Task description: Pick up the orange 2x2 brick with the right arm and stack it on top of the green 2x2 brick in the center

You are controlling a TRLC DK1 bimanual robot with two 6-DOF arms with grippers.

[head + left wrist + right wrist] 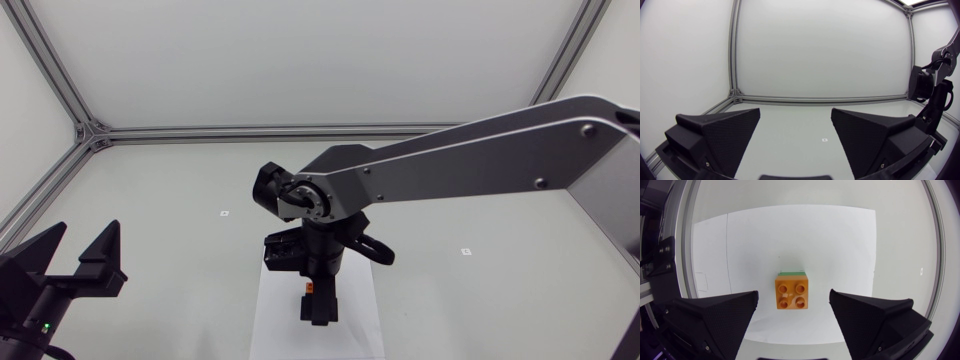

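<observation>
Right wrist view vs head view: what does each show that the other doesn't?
Only right wrist view: the orange brick, studs up, apparently on the green brick, whose edge alone shows beyond it; the right gripper open, its fingers clear of both. Only head view: the left gripper, open, at the left, and the right arm spanning in from the right, largely hiding the bricks. Both: the white sheet under the right gripper.

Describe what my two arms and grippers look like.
The right arm: silver-grey flat links with small screws, black joints, a black cable looped at the wrist. The left arm: black near its gripper, with a small green light. The left gripper and right gripper: matte black, two broad wedge-shaped fingers with textured inner faces.
</observation>
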